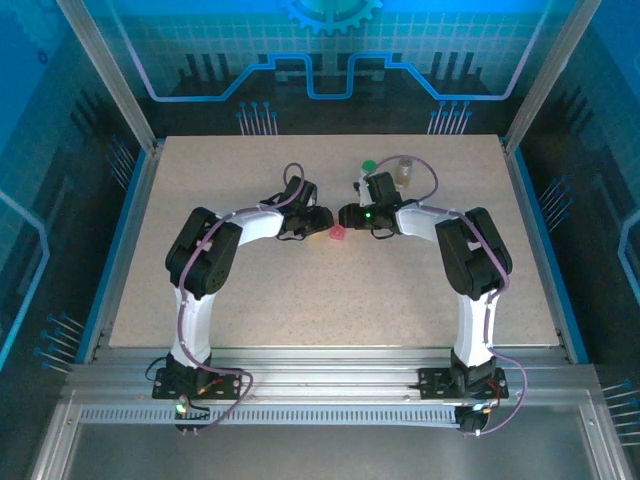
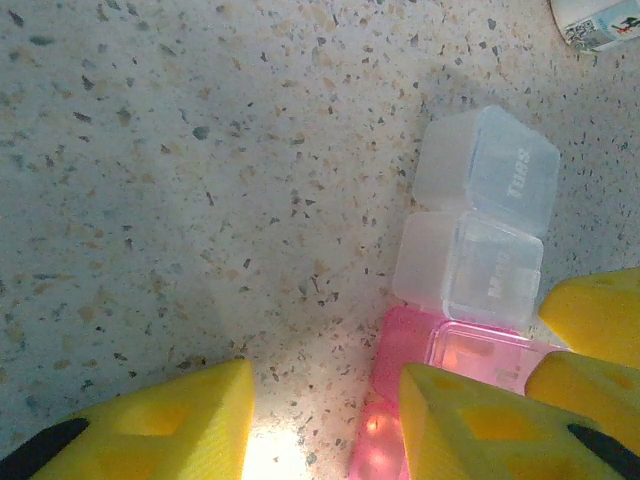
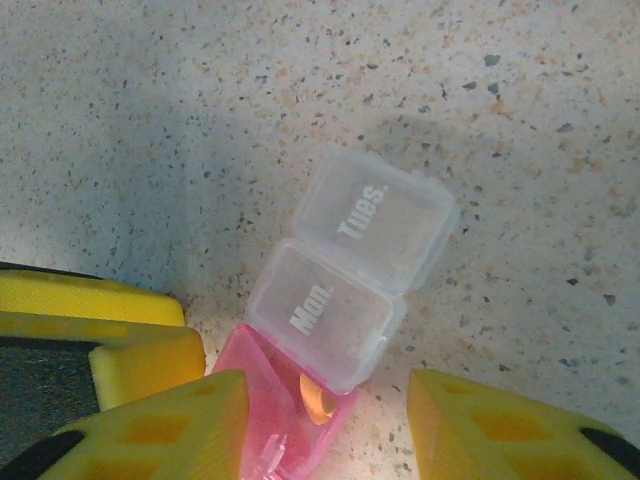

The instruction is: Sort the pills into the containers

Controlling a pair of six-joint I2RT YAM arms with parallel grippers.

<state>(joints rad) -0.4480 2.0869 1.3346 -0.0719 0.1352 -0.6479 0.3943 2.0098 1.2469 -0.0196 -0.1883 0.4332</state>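
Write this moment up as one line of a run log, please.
left gripper: open, at pink pill-organizer compartment | right gripper: open, straddling it | orange pill: inside it

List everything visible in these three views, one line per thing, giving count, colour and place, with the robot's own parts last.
table: one, speckled beige, under everything.
pill box: one strip, two clear cells marked Mon. and Tues. plus a pink cell, table centre.
pill: one, orange, seen in the pink cell.
white bottle: one, white with green cap, upright at the far side behind the right arm.
amber bottle: one, amber with tan cap, upright beside the white bottle.
left arm: one, white and black, reaching to centre.
right arm: one, white and black, reaching to centre.
left fingers: two, yellow, at the pink cell.
right fingers: two, yellow, either side of the pink cell.
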